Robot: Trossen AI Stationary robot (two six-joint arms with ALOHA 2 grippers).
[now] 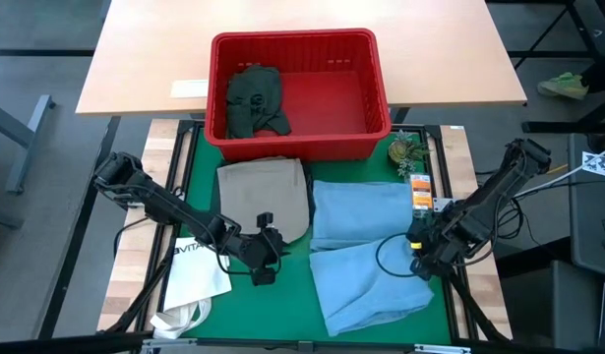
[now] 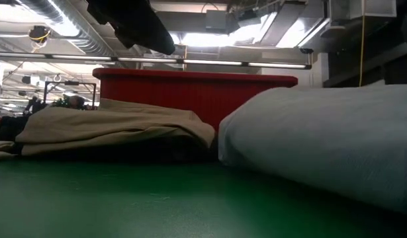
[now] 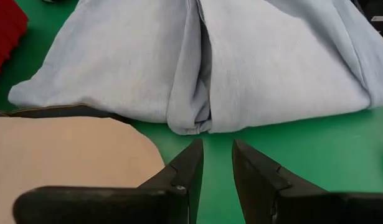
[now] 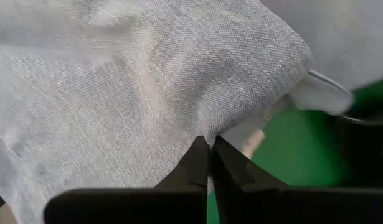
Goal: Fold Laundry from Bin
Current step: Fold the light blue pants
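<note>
My right tool (image 4: 210,152) is pinched tight on the edge of the light blue cloth (image 1: 366,261), at its right side. My left tool (image 3: 217,163) hovers narrowly parted over bare green tabletop (image 1: 282,305), between tan trousers (image 1: 263,192) and cloth. Red bin (image 1: 371,118) sits behind.

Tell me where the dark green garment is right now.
In the high view, the dark green garment lies bunched inside the red bin, against its left wall, just beyond the tan trousers on the green mat.
</note>
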